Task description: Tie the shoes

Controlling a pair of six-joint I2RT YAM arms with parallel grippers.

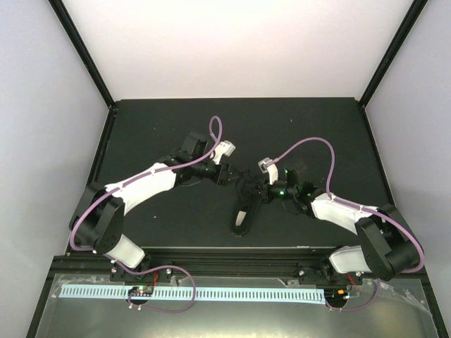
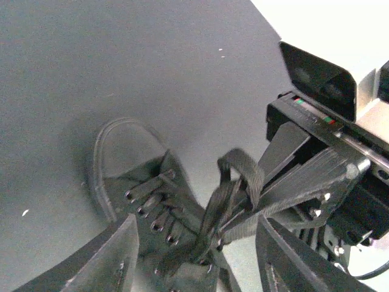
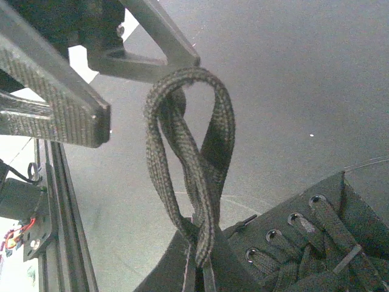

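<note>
**Lace loop handed across above the shoe**

Position. The shoe (image 1: 242, 217) lies on the black tabletop (image 1: 162, 134), about midway between left and right and in the near half, between the two arms. Its toe appears to point toward the far edge. Both wrists meet over its far, lace-end portion.

Right side. The right fingers (image 2: 304, 176) are closed completely on the lace loop (image 3: 222, 131), pinching it low down where the two strands run together. From that pinch the loop stands up clear of the shoe. Judgement: it is held this way so that it keeps its shape and stays reachable from the other side.

Left side. The left fingers (image 2: 112, 261) stand about half open, one on each side of the laces, and grip nothing. In the right wrist view the top of the loop sits just beside one of them; whether it touches cannot be told. Judgement: this spread leaves room to close on a strand or to pass around the loop.

Appearance. The shoe is a small black low model in matt fabric with a smooth rounded toe cap (image 2: 124, 146). Flat woven black laces cross through bright-rimmed eyelets (image 3: 270, 236). The lacing over the tongue lies snug, and only the loop is raised. The sole edge is black.
</note>
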